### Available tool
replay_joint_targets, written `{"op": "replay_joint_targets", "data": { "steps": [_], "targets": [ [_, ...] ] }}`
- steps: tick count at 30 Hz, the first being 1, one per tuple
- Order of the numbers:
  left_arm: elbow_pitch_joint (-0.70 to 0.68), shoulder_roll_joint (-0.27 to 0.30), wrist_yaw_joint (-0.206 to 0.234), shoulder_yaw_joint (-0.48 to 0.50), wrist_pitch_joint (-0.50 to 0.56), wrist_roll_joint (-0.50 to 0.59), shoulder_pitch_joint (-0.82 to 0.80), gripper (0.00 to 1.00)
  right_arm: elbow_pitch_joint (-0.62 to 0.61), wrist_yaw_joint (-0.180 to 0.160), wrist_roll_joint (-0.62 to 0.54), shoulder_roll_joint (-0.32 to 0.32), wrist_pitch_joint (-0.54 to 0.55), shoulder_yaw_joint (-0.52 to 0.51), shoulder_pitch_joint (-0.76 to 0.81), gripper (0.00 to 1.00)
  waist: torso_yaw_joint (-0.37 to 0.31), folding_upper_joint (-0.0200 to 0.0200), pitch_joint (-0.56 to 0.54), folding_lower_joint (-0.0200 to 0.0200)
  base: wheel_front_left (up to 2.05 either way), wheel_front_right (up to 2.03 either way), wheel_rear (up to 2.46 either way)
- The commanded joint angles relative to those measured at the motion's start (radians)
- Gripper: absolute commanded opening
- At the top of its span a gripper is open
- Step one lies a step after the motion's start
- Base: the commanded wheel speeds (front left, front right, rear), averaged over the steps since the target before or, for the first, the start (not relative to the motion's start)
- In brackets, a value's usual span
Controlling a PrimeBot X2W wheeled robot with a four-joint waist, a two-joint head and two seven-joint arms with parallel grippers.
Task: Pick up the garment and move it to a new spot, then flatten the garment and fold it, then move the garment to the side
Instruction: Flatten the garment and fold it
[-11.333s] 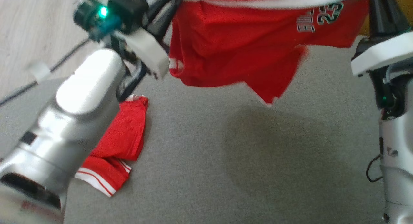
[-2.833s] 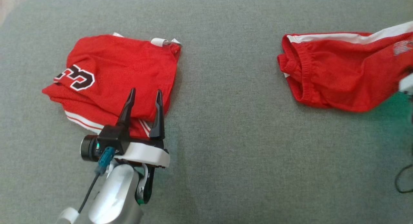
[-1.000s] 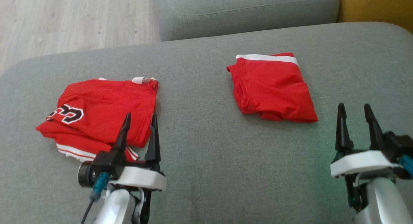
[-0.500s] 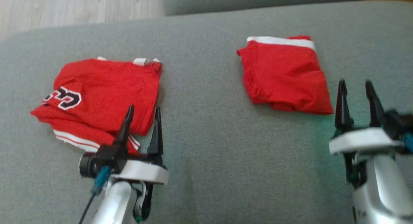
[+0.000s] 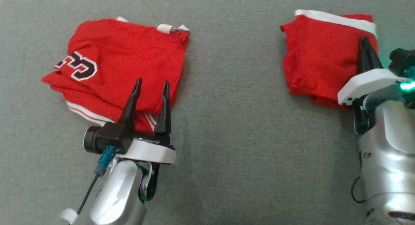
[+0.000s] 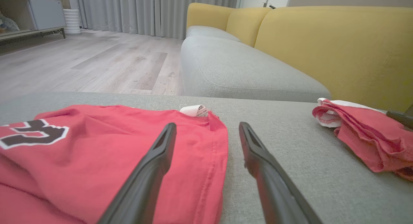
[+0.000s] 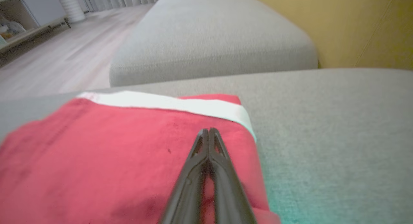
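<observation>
Grey sofa cushion [image 5: 233, 121] is the work surface in the head view, with two red pieces on it, well apart. A numbered jersey [image 5: 129, 56] lies folded at left. The folded garment [image 5: 317, 56], which we take as the task's piece, sits at right. The left gripper [image 5: 152, 84] is spread wide over the jersey's near corner and grasps nothing. The right gripper [image 5: 363, 40] is over the garment's right part, fingers drawn together. In the left wrist view, the left gripper [image 6: 207, 125] straddles the jersey's [image 6: 96, 153] side hem. The folded garment [image 6: 364, 143] lies off to the right in front of a yellow backrest [image 6: 338, 46]. In the right wrist view, the right gripper [image 7: 206, 133] is clenched tip to tip above the garment [image 7: 96, 159], near its white band [image 7: 167, 103]. We see no cloth pinched and cannot tell whether it touches. Risk, in our judgement: if it pushes sideways with closed tips, it may drag only the top layer and open the fold. The left fingers could also snag the jersey hem if that arm moves low.
</observation>
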Motion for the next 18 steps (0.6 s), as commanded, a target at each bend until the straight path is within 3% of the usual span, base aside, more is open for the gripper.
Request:
{"op": "replay_joint_targets", "data": {
  "steps": [1, 6, 9, 18],
  "targets": [
    [-0.029, 0.005, 0.006, 0.02, -0.008, -0.006, -0.032, 1.0, 0.008, -0.001, -0.018, -0.003, 0.008, 0.002, -0.032, 0.0, 0.028, 0.0, 0.024, -0.0003, 0.0, 0.0, 0.0],
    [-0.019, 0.005, 0.012, 0.007, -0.008, -0.017, -0.043, 1.0, 0.122, -0.001, -0.077, -0.003, -0.048, -0.03, -0.097, 0.0, 0.047, 0.0, 0.024, -0.0003, 0.0, 0.0, 0.0],
    [-0.013, 0.005, 0.015, 0.01, -0.008, -0.018, -0.04, 1.0, 0.151, -0.001, -0.067, 0.003, -0.099, 0.019, -0.134, 0.0, 0.047, 0.0, 0.013, -0.0003, 0.0, 0.0, 0.0],
    [-0.006, 0.005, 0.02, -0.001, -0.008, -0.023, -0.042, 1.0, 0.316, -0.001, 0.148, 0.006, -0.097, 0.438, -0.137, 0.0, 0.041, 0.0, -0.012, -0.0003, 0.0, 0.0, 0.0]
  ]
}}
